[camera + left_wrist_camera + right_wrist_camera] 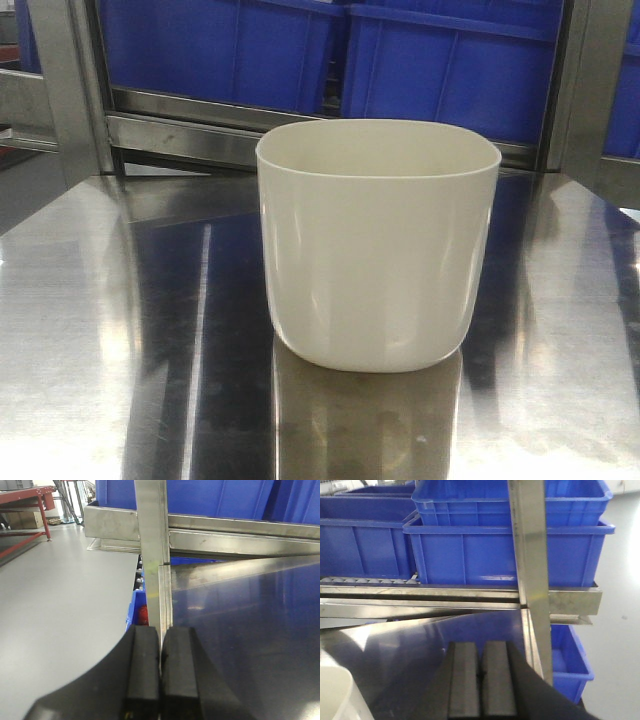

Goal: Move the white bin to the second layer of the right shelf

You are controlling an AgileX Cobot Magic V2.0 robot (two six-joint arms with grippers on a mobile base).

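Exterior front-facing view: polished steel surface (100,300), streaked with reflections; blue crates (450,70) on a steel rack (180,135) behind. White bin (378,250) upright near mid-surface, apart from the rack; cream, glossy, rounded-square mouth, tapering walls, mirrored underneath. Claws visible in wrist views only. Left wrist view: left claw (161,640) pads pressed together, gripping nothing, at the surface's left edge by a rack post (152,530); grey floor (60,605), red frame (25,500) beyond. Right wrist view: right claw (481,652) likewise pressed together, empty; bin rim at lower left.
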